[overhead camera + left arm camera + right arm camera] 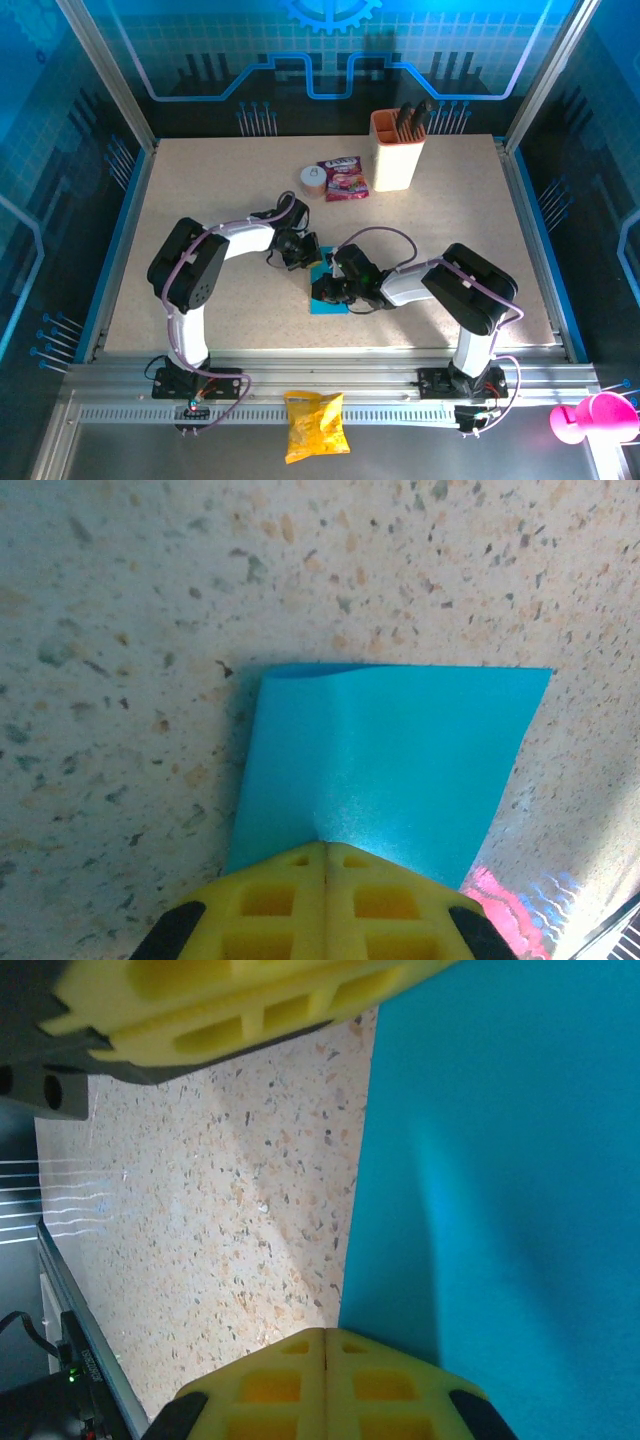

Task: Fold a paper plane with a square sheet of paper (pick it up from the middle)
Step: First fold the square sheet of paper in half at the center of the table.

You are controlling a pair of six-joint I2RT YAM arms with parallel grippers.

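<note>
Left pincer (325,850) closed at cyan paper (385,760) edge — hold unclear; right pincer (326,1337) closed too, paper cropped by frame.

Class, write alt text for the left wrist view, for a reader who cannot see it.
A cyan-blue sheet of paper lies on a speckled beige table, its far edge slightly wavy. The left pincer, yellow and shut, meets the sheet's near edge at the bottom of the frame.
</note>
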